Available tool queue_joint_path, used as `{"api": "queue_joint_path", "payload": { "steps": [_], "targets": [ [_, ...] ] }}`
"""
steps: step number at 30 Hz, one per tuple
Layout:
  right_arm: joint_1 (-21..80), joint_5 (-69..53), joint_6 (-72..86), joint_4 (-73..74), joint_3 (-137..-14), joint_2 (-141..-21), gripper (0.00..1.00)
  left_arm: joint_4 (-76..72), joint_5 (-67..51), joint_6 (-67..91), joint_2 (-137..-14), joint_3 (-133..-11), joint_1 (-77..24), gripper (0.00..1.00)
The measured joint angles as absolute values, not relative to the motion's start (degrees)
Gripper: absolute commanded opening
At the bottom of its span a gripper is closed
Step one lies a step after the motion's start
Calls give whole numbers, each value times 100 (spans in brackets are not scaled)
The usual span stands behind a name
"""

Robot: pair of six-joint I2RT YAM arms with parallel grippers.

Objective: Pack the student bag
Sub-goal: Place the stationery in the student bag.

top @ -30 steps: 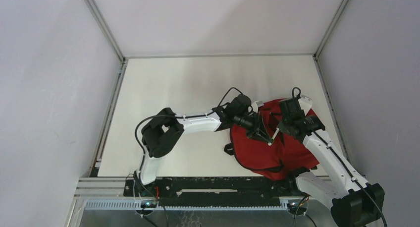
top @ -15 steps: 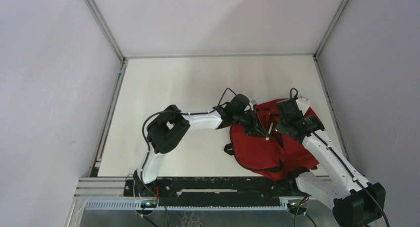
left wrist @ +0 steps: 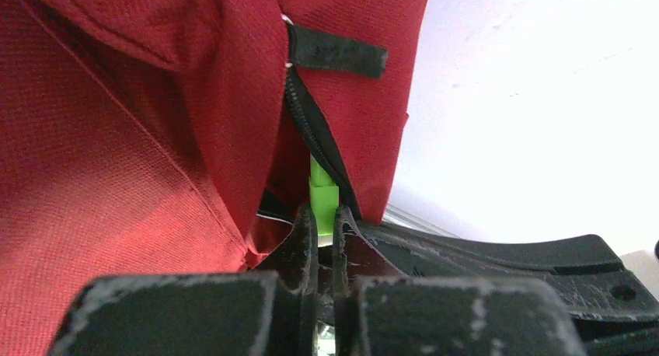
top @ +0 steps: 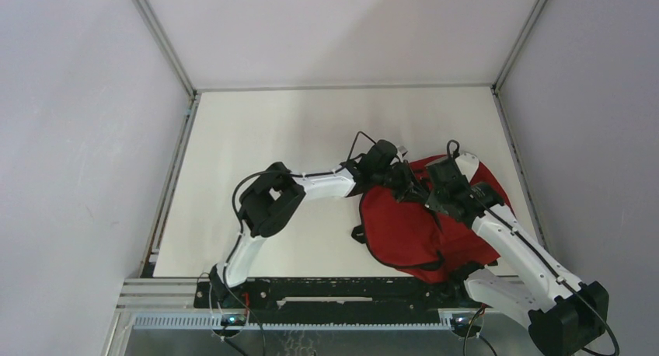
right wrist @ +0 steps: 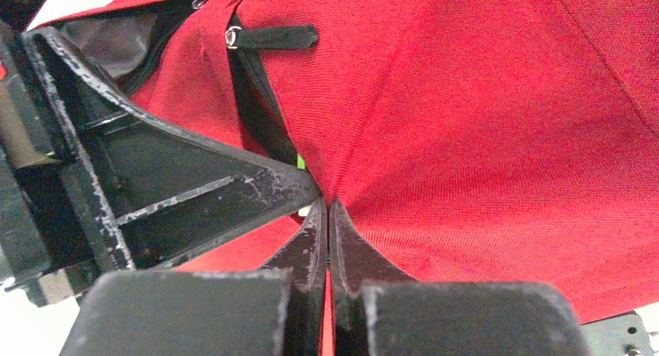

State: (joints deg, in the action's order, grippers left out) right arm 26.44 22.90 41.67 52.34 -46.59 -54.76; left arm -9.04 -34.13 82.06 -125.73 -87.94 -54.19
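Observation:
The student bag [top: 412,235], a red backpack with black zipper trim, lies on the right half of the table. My left gripper [top: 406,186] is over the bag's upper middle, shut on a slim green item [left wrist: 323,191] whose tip sits in the open zipper gap [left wrist: 311,130]. My right gripper [top: 435,199] is right beside it, shut on a fold of the bag's red fabric [right wrist: 435,138] next to the zipper [right wrist: 256,107]. The left gripper's black body [right wrist: 155,177] fills the left of the right wrist view. The bag's inside is mostly hidden.
The white table [top: 311,130] has raised rails along its left and right edges and grey walls around it. A black strap buckle [top: 359,234] sticks out at the bag's left side. The two arms are nearly touching over the bag.
My left gripper has moved down and away with the slim item, from over the bag's middle to its open zipper gap. My right gripper has shifted left toward it, holding the fabric.

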Motion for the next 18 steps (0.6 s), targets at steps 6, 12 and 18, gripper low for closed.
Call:
{"api": "queue_joint_path", "payload": {
  "steps": [6, 12, 18],
  "targets": [
    [2679, 2298, 4244, 5229, -4659, -5492, 0, -891, -3356, 8184, -12661, -8809, -5424, 33],
    [2679, 2342, 4261, 5225, -4674, -5498, 0, -878, -3363, 8145, -12709, -8809, -5424, 52],
    [2676, 2344, 4259, 5236, -4722, -5540, 0, -882, -3363, 8029, -12704, -8790, -5424, 32]
  ]
}}
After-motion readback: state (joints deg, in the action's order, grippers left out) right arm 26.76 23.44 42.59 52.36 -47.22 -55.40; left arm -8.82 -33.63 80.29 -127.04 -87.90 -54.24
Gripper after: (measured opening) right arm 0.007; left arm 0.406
